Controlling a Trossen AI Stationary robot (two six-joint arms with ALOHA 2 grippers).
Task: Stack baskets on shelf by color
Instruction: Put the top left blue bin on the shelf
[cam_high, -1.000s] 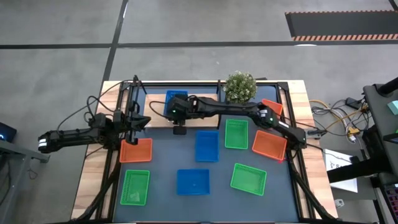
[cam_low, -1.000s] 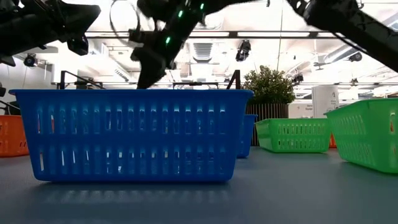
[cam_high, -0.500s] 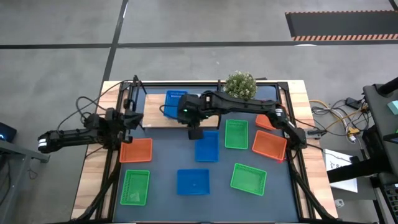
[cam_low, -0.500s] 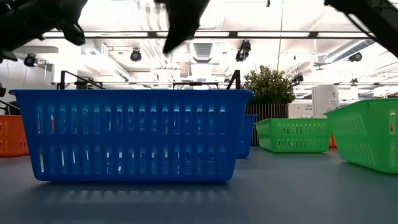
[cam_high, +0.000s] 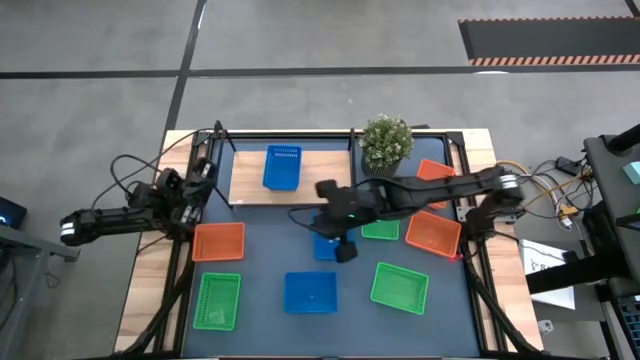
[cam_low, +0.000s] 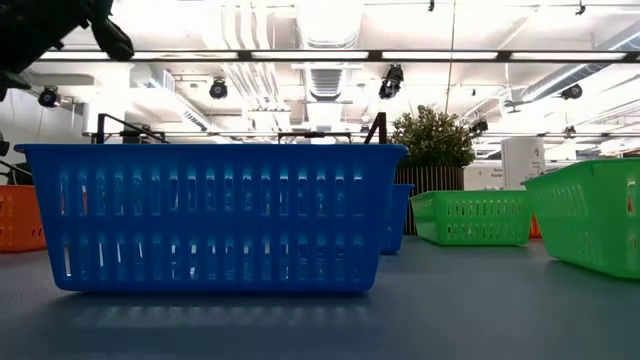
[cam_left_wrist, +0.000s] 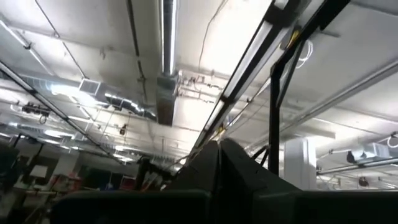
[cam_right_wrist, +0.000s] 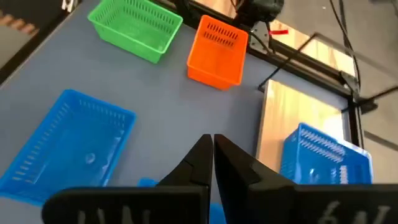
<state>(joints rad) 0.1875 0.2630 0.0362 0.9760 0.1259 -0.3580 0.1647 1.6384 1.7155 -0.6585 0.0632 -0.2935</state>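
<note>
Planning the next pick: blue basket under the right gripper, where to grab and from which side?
Likely a long rim wall of the blue basket, from above: it sits upright and open-topped, so one finger can drop inside, one outside. The right gripper hovers over it, fingers together, and must open first.

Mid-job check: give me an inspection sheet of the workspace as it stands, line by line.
Surface: dark tabletop, baskets scattered on it.
Shelf: one blue basket on it.
Baskets on the table: blue at and, the latter partly under the right arm; green at; orange at.
Clutter: potted plant at the shelf's right end.
Grippers: right gripper shut, over the table's middle; left gripper at the table's left edge, pointing up.
Cables: loops by the left arm; bundle on the floor at right.
Surroundings: concrete floor, striped mat; no people seen.
</note>
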